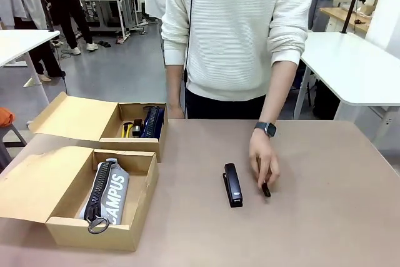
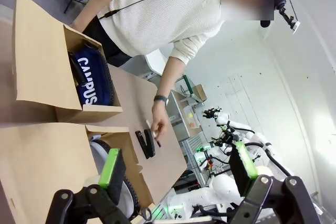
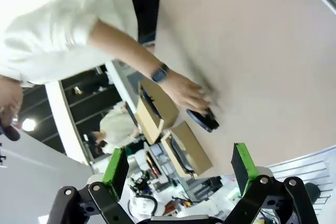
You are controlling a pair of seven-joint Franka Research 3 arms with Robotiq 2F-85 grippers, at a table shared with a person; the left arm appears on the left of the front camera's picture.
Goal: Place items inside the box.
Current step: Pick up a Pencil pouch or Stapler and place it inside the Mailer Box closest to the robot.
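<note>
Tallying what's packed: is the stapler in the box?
No, the stapler lies on the table near the person's hand, outside the box.

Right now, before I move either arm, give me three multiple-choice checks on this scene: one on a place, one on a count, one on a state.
1. Where is the black stapler?
A. held in the air
B. flat on the table
C. on the floor

2. How many open cardboard boxes stand on the table?
A. one
B. two
C. three

3. What state is the left gripper in?
A. open, empty
B. shut, empty
C. shut on a pen

Answers:
1. B, it lies on the bare tabletop just beside the person's hand.
2. B, the near box holds the grey pencil case, and the far box stands behind it.
3. A, its green pads stand wide apart with nothing between them.
</note>
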